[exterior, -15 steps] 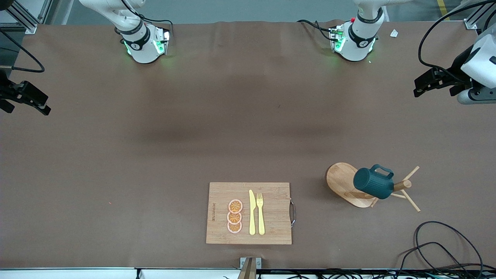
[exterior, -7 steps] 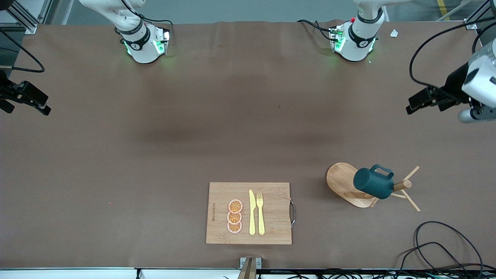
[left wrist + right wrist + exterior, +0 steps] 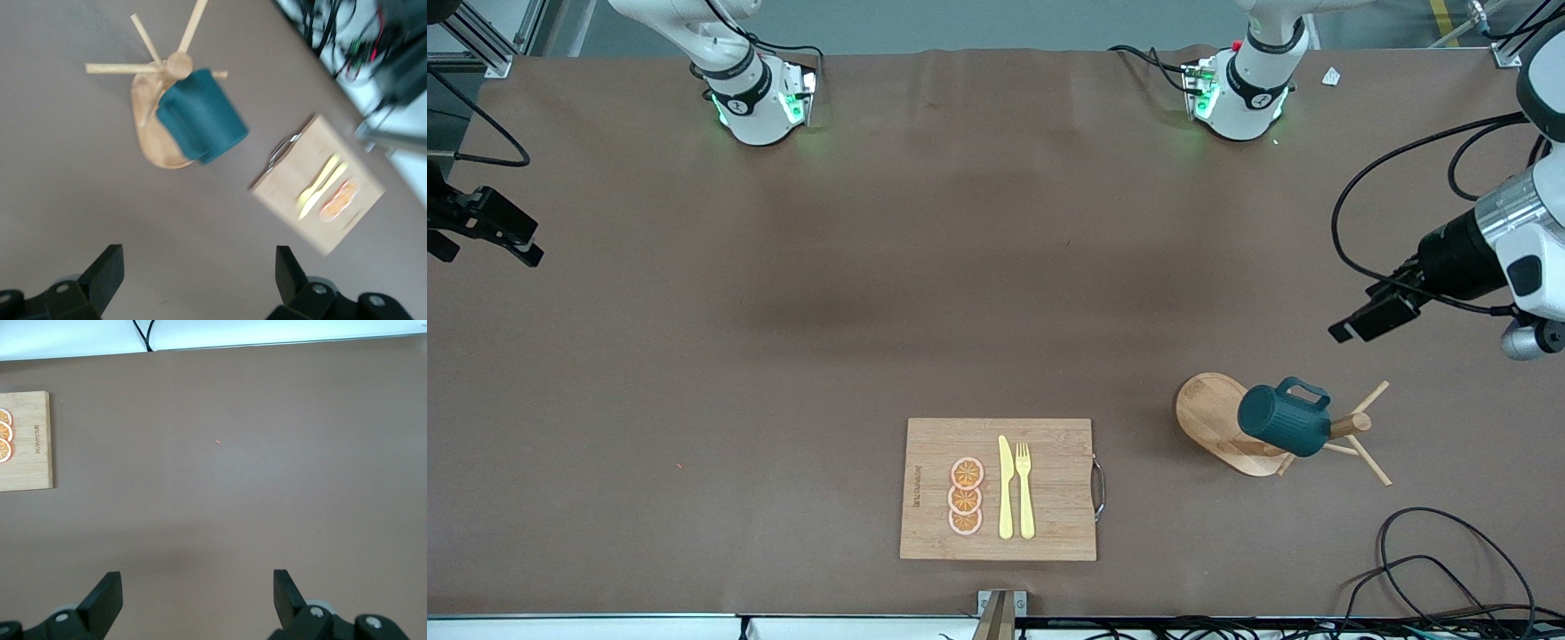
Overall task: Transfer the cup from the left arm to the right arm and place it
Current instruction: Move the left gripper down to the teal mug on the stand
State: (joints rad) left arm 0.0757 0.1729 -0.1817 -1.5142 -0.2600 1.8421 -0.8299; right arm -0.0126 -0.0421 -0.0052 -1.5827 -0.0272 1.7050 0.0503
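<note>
The dark teal ribbed cup (image 3: 1285, 420) hangs tilted on a peg of the wooden mug tree (image 3: 1214, 418), toward the left arm's end of the table; its yellow inside is hidden. It also shows in the left wrist view (image 3: 200, 120), on the mug tree (image 3: 157, 137). My left gripper (image 3: 1369, 317) is in the air over bare table, apart from the cup, open and empty (image 3: 198, 263). My right gripper (image 3: 494, 233) waits at the right arm's end of the table, open and empty over bare table (image 3: 198, 583).
A wooden cutting board (image 3: 1049, 489) with a yellow knife (image 3: 1006, 487), a yellow fork (image 3: 1024, 489) and three orange slices (image 3: 966, 496) lies near the front edge. Black cables (image 3: 1449, 560) loop at the front corner beside the mug tree.
My left arm has swung its gripper across the table toward the mug tree and the cup. The right arm and the cup have not moved.
</note>
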